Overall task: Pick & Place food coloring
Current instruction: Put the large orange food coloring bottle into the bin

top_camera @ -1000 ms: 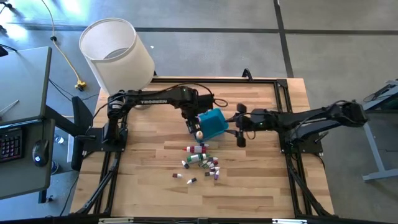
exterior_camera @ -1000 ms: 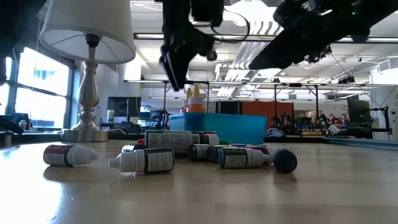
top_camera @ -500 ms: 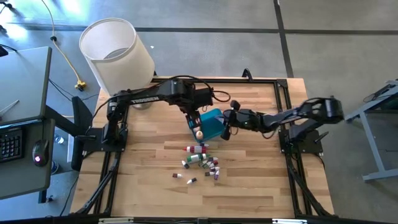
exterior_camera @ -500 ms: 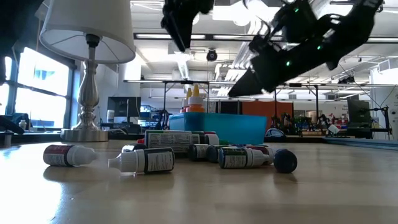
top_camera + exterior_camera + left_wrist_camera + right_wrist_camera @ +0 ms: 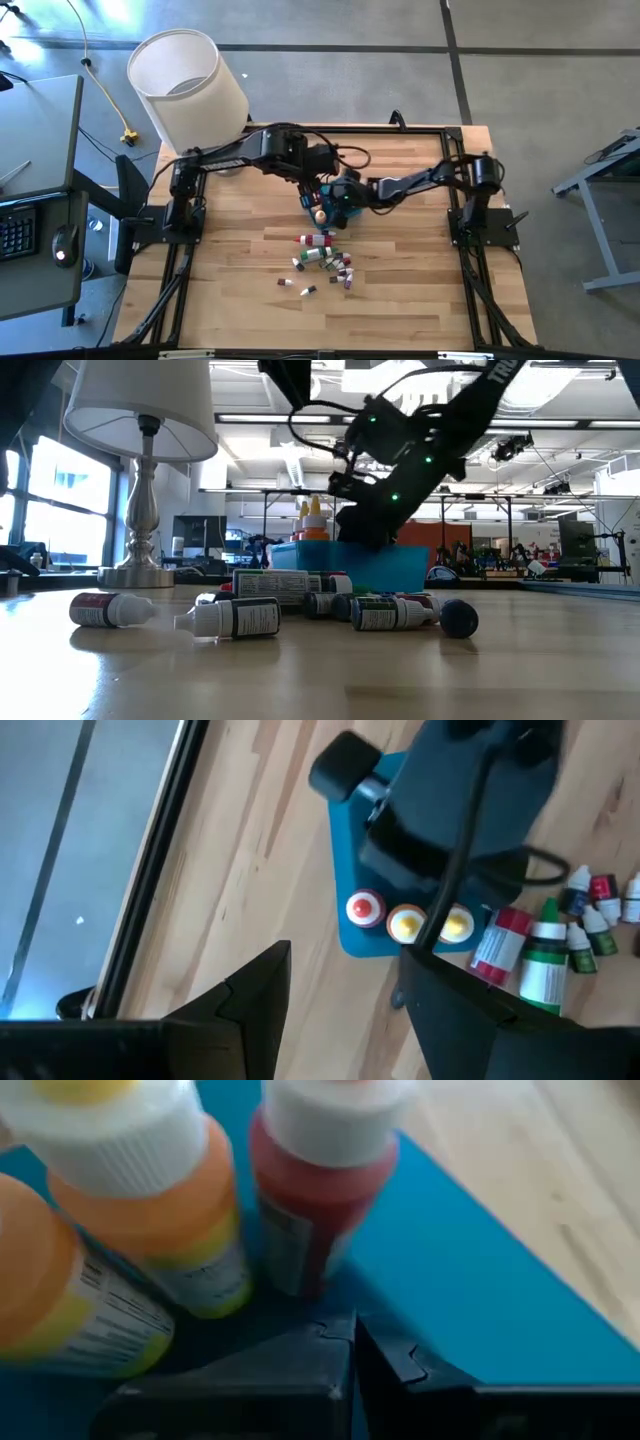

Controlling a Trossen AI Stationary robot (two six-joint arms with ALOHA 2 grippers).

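Teal plastic, the bin (image 5: 345,197) already holds three upright bottles (image 5: 408,923), while the other food coloring bottles (image 5: 322,262) lie loose on the bench (image 5: 240,270). Your right pincer (image 5: 352,1342) sits down inside the bin, clenched on nothing beside the red bottle (image 5: 308,1200). The left pincer (image 5: 340,990) hovers above, released. Next, lift the right arm clear without tipping them.
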